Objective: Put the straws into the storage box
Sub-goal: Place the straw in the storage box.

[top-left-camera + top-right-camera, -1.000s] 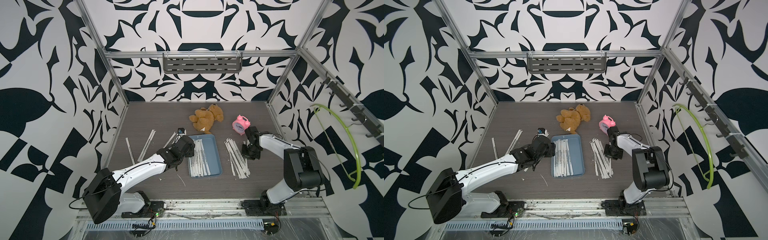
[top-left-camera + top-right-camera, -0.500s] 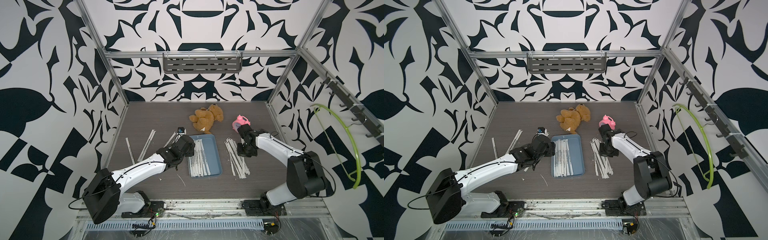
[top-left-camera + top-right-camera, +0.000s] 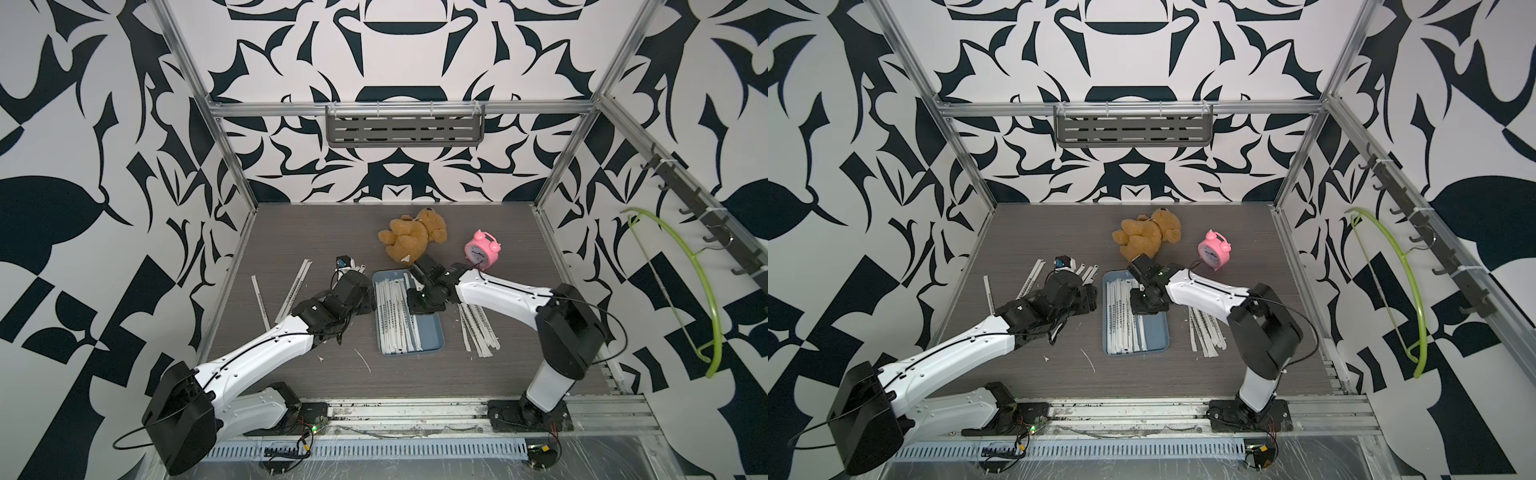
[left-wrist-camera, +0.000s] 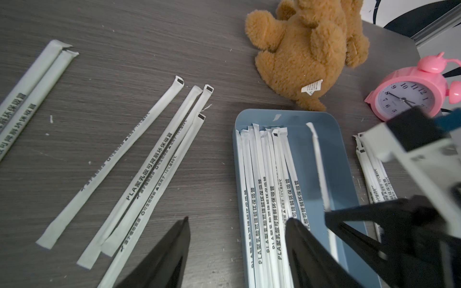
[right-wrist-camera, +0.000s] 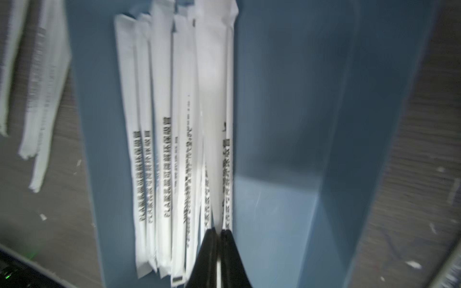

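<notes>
The blue-grey storage box lies mid-table with several white paper-wrapped straws along its left half. My right gripper hangs over the box, shut on one straw that runs lengthwise above the box's bare floor. More straws lie in a pile right of the box, and others are scattered to its left. My left gripper stands open across the box's left rim, gripping nothing.
A brown teddy bear and a pink alarm clock sit just behind the box. The small blue-faced thing behind my left gripper is its wrist camera. Small white scraps dot the table in front. A grey slotted shelf hangs on the back wall.
My right gripper has closed on a straw at the right-hand pile and swung left with it to above the box. The left arm has drawn back a little to the left and up.
</notes>
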Controlling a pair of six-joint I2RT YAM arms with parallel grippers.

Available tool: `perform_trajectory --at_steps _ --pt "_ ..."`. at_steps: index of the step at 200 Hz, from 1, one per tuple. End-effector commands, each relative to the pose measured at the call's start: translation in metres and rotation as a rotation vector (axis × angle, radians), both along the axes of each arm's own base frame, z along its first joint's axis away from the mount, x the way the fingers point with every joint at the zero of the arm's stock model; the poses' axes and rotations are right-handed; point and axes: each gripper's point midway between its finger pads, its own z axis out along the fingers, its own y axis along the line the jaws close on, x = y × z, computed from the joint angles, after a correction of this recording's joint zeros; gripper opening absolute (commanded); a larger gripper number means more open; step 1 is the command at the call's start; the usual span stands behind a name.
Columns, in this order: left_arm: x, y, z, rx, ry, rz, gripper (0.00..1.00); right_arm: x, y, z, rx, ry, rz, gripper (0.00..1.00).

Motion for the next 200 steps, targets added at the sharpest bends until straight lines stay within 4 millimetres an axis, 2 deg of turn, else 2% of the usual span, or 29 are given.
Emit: perform_trajectory --at_steps 1,52,105,137,200 --pt "-0.009 0.001 -0.014 -0.008 0.050 -0.010 0.67 0.009 0.009 0.002 0.034 -0.017 -0.007 0.08" --pt "-0.008 -0.012 -0.023 -0.016 0.096 -0.036 0.67 0.006 0.002 -0.006 -0.018 0.014 0.004 0.08" --pt "-0.008 -0.012 -0.026 -0.009 0.103 -0.036 0.67 0.000 -0.005 -0.008 -0.042 0.061 0.027 0.09" --pt "-0.007 -0.012 -0.025 -0.010 0.099 -0.036 0.66 0.002 -0.006 0.000 -0.038 0.074 0.041 0.11" --pt "-0.007 -0.013 -0.027 -0.003 0.105 -0.042 0.66 0.011 -0.010 -0.016 -0.067 0.085 0.044 0.11"
